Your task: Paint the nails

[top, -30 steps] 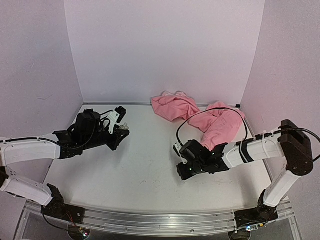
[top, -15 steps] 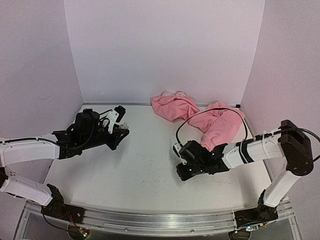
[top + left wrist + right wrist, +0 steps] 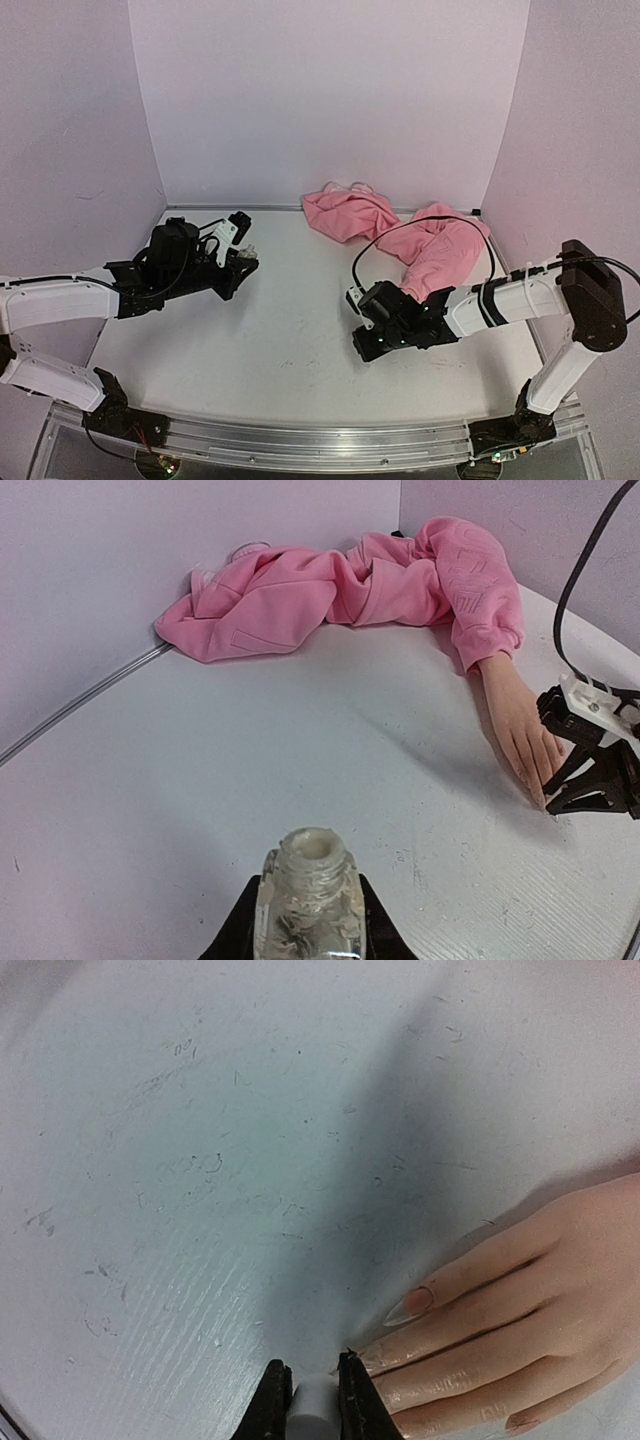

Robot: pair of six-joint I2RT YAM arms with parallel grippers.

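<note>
The beige mannequin hand (image 3: 530, 1310) lies flat on the table, and its pink hoodie sleeve (image 3: 440, 255) runs toward the back right. Its pale pointed nails (image 3: 405, 1308) show at the fingertips, also in the left wrist view (image 3: 536, 798). My right gripper (image 3: 314, 1396) is shut on a small white cap (image 3: 315, 1408), right beside the fingertips; any brush below it is hidden. In the top view the right gripper (image 3: 368, 344) covers the hand. My left gripper (image 3: 308, 935) is shut on a small clear bottle (image 3: 308, 895) with an open neck, held at the far left (image 3: 246, 256).
The rest of the pink hoodie (image 3: 348, 214) is bunched against the back wall. Pale walls close the table at the back, left and right. The right arm's black cable (image 3: 400, 230) loops over the sleeve.
</note>
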